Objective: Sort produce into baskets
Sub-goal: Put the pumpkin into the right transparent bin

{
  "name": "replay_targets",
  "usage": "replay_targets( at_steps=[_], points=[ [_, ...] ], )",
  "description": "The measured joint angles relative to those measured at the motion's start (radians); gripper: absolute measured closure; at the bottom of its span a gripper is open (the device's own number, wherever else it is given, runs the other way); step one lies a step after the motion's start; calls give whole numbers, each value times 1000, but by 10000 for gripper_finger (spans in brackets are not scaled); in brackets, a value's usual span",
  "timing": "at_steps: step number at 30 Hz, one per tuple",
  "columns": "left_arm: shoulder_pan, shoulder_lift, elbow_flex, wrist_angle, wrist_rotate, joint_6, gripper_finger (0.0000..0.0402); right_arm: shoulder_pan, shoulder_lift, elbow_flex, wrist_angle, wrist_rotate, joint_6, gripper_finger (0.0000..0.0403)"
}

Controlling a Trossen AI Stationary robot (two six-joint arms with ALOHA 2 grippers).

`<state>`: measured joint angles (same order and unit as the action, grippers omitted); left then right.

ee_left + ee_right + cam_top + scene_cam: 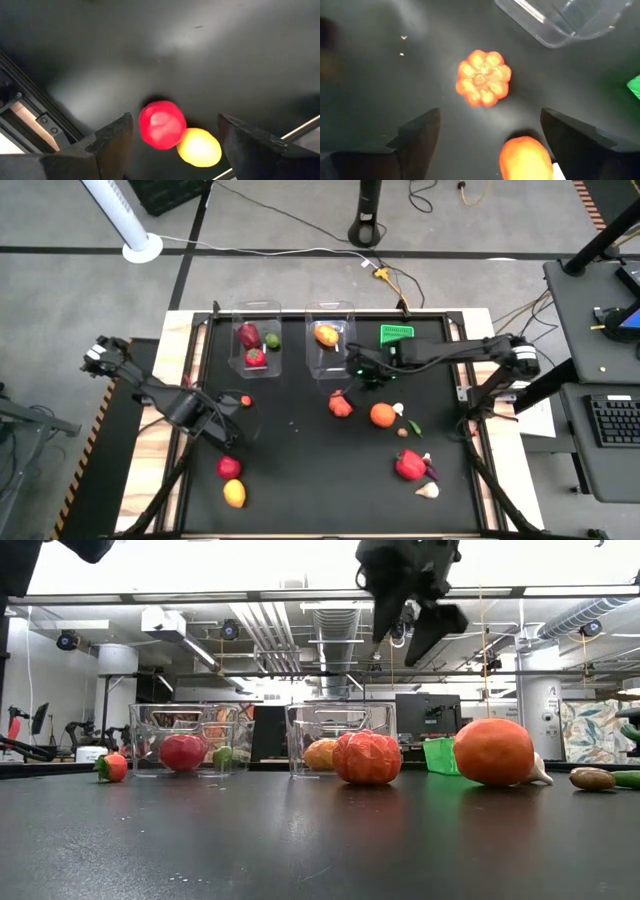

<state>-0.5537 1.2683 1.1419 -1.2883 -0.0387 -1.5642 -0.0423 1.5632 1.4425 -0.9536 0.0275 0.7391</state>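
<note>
Writing/labels: none readable on any tub, basket or piece of produce.
Right arm pose: reaches in from the table's right edge, stretched leftward across the far half; wrist turned down toward the tabletop.
Right gripper (362,372): raised above the table, fingers spread apart, nothing between them.
Below right gripper: ribbed orange-red pumpkin (483,78) lies on the black table (300,480), clear of both fingers; round orange fruit (525,157) just beside it, on the side toward the arm's base.
Beyond right gripper: right clear tub (330,340), holding one orange-yellow piece (326,334); green mesh basket (396,334) beside that tub.
Left arm pose: comes in from the table's left edge, angled down over the near-left part.
Left gripper (232,435): partly parted fingers, empty, hovering.
Below left gripper: red fruit (161,124) and yellow fruit (199,147), touching each other, both between the finger lines but ungripped.
Left clear tub (257,335): dark red piece, red piece, small lime green piece inside.
Near-right of table: red pepper (409,465), dark purple piece, white garlic (428,490), loose, well away from both grippers.
</note>
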Motion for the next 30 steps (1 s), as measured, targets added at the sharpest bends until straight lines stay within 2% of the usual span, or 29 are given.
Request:
replay_targets(
  at_steps=[5,14,30],
  points=[
    [-2,22,0,11,-1,4,132,17,82,0,64,-1,-20,58],
    [-3,28,0,16,-5,14,132,30,206,0,78,19,1,47],
    [-3,27,0,16,-6,48,132,29,260,1,138,29,20,41]
  ],
)
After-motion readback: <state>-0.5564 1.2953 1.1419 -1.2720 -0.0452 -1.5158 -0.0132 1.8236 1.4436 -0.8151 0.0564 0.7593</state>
